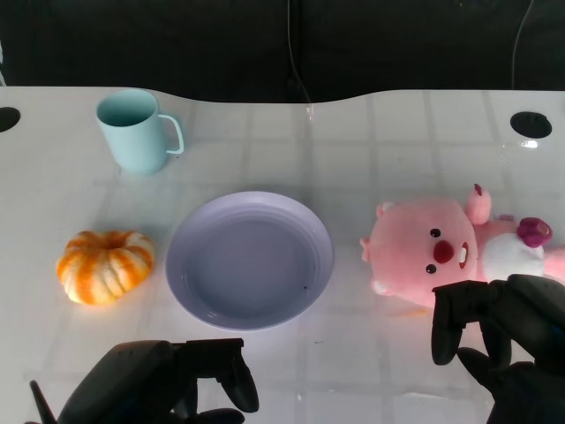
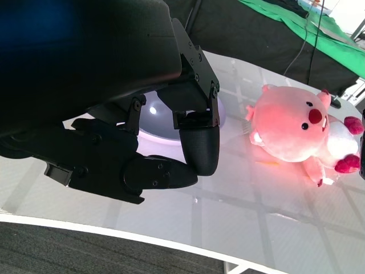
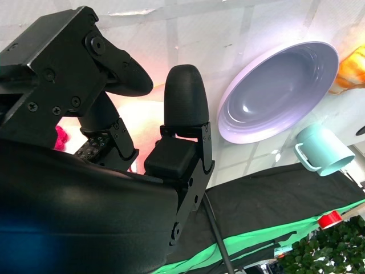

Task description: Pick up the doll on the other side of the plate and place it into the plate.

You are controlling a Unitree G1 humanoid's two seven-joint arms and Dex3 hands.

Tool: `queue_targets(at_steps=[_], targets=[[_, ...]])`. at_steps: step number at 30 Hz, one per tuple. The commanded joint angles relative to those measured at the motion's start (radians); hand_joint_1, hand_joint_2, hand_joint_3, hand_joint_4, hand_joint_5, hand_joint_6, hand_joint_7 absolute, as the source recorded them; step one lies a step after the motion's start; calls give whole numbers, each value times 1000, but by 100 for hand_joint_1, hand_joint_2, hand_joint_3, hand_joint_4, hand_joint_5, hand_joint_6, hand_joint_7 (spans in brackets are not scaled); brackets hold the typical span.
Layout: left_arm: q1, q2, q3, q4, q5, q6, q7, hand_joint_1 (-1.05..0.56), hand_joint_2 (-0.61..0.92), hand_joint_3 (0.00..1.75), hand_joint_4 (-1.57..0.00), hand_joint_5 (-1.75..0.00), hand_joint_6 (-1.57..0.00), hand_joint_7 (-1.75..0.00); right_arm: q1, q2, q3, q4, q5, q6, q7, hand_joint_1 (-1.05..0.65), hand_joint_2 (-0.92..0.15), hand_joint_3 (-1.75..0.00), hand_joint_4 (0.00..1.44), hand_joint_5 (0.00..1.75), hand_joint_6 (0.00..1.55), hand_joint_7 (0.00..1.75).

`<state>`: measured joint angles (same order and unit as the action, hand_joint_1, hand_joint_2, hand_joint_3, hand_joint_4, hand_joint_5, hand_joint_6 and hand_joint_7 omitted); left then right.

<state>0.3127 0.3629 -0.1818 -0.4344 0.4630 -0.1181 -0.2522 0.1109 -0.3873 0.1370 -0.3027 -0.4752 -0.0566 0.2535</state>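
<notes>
The pink plush doll (image 1: 441,247) lies on its back on the white table, to the right of the lavender plate (image 1: 177,265). My right hand (image 1: 503,344) hovers just before the doll's near side, fingers apart and holding nothing. The plate holds nothing. At the near edge, in front of the plate, my left hand (image 1: 168,384) has its fingers curled in toward the thumb with nothing in them. The left wrist view shows that hand (image 2: 142,114) with the doll (image 2: 296,125) beyond it. In the right wrist view, the plate (image 3: 274,97) lies past the right hand's fingers (image 3: 182,97).
An orange and white pumpkin (image 1: 106,265) sits left of the plate. A light blue mug (image 1: 132,132) stands at the back left. The table's far edge borders a dark backdrop, with a round hole (image 1: 530,124) at the back right corner.
</notes>
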Motion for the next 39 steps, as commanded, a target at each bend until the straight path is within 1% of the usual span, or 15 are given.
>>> queue_targets(at_steps=[1,5,12,21,33,36,37,38,39], targets=[[-3,15,9,9,-1,0,-2,-33,92,37,-64,-163,-64,-122,-10,-14,-1,-8,-1,3,7,-3,-31,-128,89,172,86,133],[-4,16,11,14,-2,-6,1,-32,92,37,-64,-163,-64,-122,-12,-12,-1,1,1,-9,-1,-3,-30,-129,90,173,87,132],[-2,16,12,12,-1,-9,2,-32,92,37,-64,-163,-64,-122,-11,-15,1,-9,-9,3,6,-4,-30,-131,88,173,86,133],[-2,16,12,-7,2,22,-15,-34,92,38,-63,-165,-63,-121,-12,-14,1,-15,-10,10,13,-3,-30,-129,87,173,85,133],[-3,27,16,8,-2,0,-4,-33,92,38,-63,-164,-63,-121,-14,-6,-2,-17,-17,14,7,-4,-31,-128,88,174,85,132],[-4,28,16,9,-5,2,-5,-33,92,38,-64,-165,-63,-121,-15,-1,-11,-11,-8,0,-7,-2,-30,-128,88,169,87,123],[-4,27,16,9,-5,2,-6,-33,92,38,-64,-165,-63,-121,-15,3,-15,-13,-4,-2,-13,0,-30,-125,89,163,88,113],[-4,27,16,11,-6,0,-4,-33,92,38,-64,-165,-63,-121,-13,10,-20,-20,2,4,-17,-1,-32,-121,88,155,88,105],[-5,27,15,14,-6,-3,-2,-33,92,37,-64,-165,-64,-121,-11,17,-25,-29,8,12,-20,-2,-37,-111,87,147,88,96]])
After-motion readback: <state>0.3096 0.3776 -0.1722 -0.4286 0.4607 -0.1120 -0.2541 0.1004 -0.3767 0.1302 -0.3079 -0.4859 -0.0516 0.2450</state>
